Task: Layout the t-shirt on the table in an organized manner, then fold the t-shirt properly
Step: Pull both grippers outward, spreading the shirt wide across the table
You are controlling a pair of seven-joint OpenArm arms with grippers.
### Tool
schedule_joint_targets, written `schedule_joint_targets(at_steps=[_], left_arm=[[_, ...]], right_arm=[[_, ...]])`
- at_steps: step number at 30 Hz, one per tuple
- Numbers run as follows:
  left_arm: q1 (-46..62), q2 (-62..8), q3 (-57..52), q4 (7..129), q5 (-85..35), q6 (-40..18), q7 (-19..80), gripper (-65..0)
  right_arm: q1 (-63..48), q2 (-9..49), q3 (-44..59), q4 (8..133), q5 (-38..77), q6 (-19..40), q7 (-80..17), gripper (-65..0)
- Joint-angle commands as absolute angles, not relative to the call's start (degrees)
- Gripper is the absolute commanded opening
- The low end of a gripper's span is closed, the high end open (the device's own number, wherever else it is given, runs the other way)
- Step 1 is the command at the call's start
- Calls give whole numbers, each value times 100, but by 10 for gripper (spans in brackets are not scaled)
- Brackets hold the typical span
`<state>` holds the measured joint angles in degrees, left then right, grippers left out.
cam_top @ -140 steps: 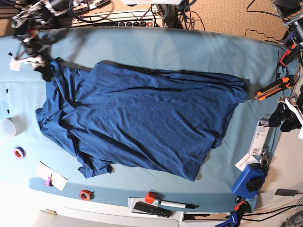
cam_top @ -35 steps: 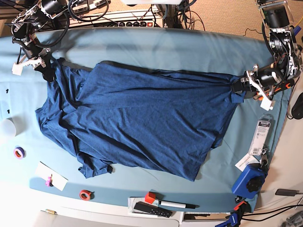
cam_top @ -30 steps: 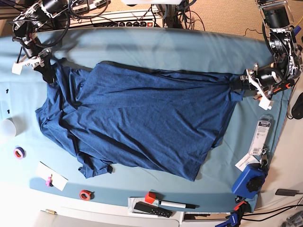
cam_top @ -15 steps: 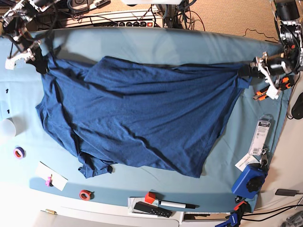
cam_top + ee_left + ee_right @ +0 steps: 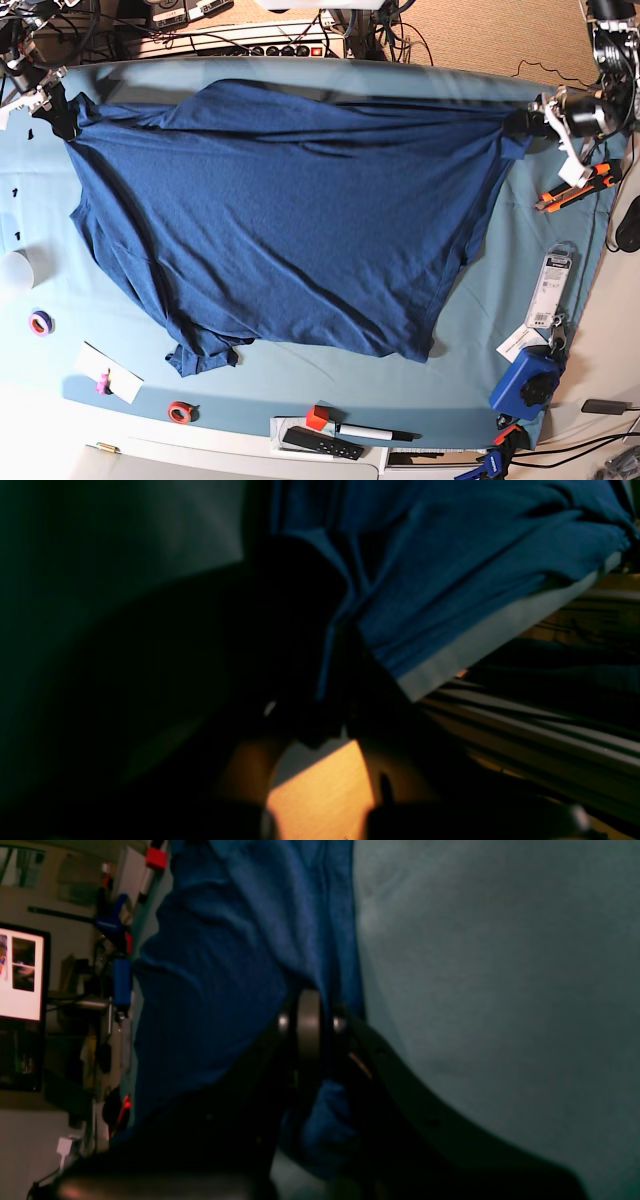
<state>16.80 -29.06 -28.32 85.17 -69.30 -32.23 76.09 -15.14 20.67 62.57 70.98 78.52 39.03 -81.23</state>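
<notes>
The navy-blue t-shirt is stretched wide across the table, its far edge taut between both grippers, its near part wrinkled. My left gripper, on the base view's right, is shut on the shirt's far right corner; the left wrist view shows dark fingers pinching blue cloth at the table edge. My right gripper, at the far left corner, is shut on the shirt's other corner; the right wrist view shows its fingers clamped on blue fabric.
An orange-black cutter lies below the left gripper. A packaged item, blue tool, marker and remote, tape rolls, a note card and a white cup line the edges.
Both grippers have pulled the shirt's corners outward and toward the far edge. The shirt's far edge has gone from loose to taut, and the shirt has shifted toward the far side.
</notes>
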Motion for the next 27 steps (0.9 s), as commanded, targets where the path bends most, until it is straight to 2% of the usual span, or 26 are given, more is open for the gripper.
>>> schedule_joint_targets(at_steps=[1, 15, 16, 17, 19, 20, 21, 27], left_arm=[[1723, -3035, -2969, 8576, -6820, -3225, 7673, -650], [1857, -3028, -3146, 8573, -6820, -3310, 7651, -650], [1857, -3028, -3146, 8573, -6820, -3308, 7651, -628], [1857, -3028, -3146, 8573, -6823, -3308, 7649, -555], [1857, -3030, -3146, 8573, -6820, -3308, 7649, -421], [1855, -3030, -3146, 8573, -6823, -3308, 7647, -379], [1855, -3033, -3146, 8573, -6823, -3308, 7640, -358], [1837, -3035, -3148, 8573, -6818, -3310, 7496, -355]], right_arm=[[-1525, 2276, 6311, 7201, 8012, 3935, -8000, -650], [-1520, 2351, 6311, 7201, 8009, 3990, -8000, -650], [-1520, 2351, 6311, 7201, 8009, 3992, -8000, -650], [-1520, 2351, 6311, 7201, 8012, 3992, -8000, -635], [-1520, 2351, 6311, 7201, 8014, 4000, -8000, -484], [-1520, 2351, 6311, 7201, 8016, 4000, -8000, -428], [-1520, 2351, 6311, 7201, 8016, 4000, -8000, -404], [-1509, 2383, 6311, 7201, 8014, 4000, -8000, -403]])
